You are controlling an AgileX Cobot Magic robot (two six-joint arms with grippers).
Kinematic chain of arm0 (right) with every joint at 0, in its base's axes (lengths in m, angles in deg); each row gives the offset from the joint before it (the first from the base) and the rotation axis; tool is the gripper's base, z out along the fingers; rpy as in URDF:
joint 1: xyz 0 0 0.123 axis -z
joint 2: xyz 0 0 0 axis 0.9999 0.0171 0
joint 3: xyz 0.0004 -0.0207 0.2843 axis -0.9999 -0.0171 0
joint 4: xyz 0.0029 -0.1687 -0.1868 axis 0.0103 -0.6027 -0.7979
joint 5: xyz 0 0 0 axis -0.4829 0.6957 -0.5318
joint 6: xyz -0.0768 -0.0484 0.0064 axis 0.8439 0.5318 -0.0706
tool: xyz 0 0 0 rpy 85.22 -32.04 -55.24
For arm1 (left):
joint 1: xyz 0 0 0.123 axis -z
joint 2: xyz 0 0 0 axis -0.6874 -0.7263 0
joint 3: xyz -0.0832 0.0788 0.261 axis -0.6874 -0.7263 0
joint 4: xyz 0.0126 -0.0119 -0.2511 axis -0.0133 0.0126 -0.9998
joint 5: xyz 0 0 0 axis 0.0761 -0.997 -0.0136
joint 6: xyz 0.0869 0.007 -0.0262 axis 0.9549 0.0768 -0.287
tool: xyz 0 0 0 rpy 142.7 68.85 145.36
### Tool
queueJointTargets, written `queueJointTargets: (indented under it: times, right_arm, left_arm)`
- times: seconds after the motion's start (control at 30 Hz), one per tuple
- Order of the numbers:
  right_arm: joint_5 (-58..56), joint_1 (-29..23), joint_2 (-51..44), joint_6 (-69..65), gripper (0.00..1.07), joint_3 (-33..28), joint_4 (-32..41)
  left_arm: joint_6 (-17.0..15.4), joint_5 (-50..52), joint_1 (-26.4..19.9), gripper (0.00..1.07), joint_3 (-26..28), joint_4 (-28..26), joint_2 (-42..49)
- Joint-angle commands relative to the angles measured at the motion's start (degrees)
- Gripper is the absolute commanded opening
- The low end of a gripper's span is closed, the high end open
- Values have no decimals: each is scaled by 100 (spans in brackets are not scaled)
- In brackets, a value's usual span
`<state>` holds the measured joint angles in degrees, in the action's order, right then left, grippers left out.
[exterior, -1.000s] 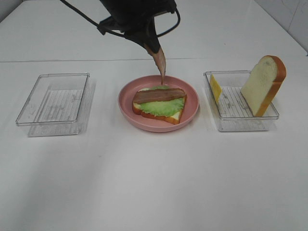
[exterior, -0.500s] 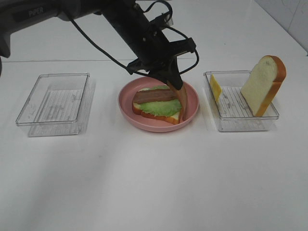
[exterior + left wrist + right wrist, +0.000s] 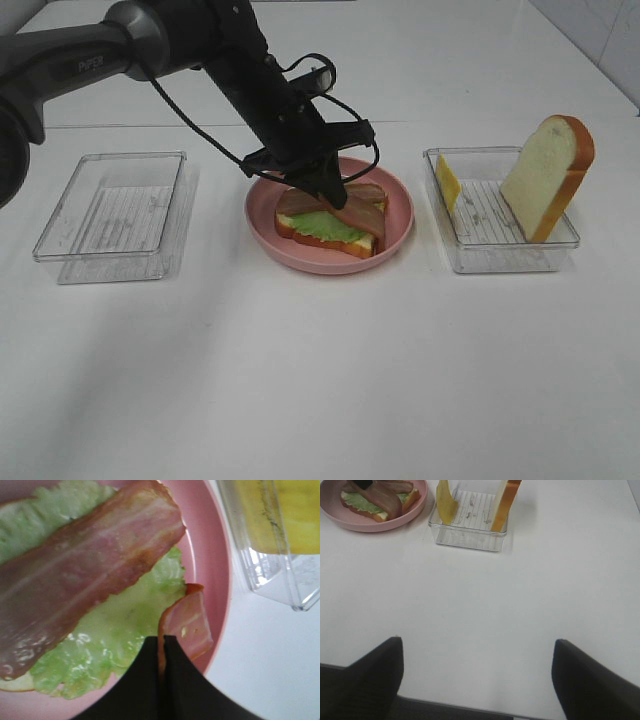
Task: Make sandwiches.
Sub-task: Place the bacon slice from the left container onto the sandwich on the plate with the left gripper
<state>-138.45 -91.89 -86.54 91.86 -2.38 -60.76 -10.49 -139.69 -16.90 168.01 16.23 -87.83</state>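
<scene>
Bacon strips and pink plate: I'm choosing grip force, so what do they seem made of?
Bacon strips: probably soft rubbery plastic with a faint sheen; the held strip curls where the left end effector pinches it. Pink plate: likely hard plastic, smooth satin finish, even rigid-looking rim, though glazed ceramic cannot be ruled out.

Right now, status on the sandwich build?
Left gripper shut on second bacon strip, at the lettuce edge. Right gripper open, empty. Cheese slice, bread slice in tray. Nothing blocking.
</scene>
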Motion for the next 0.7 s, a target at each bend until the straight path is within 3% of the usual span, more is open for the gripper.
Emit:
queueJointTargets:
  times: [0.03, 0.7]
  right_arm:
    - [11, 23, -201, 52, 80, -11, 34]
    - [11, 23, -201, 52, 80, -11, 34]
  left_arm:
    - [-34, 103, 6, 0, 40, 321, 17]
    - [195, 453, 46, 0, 183, 940, 17]
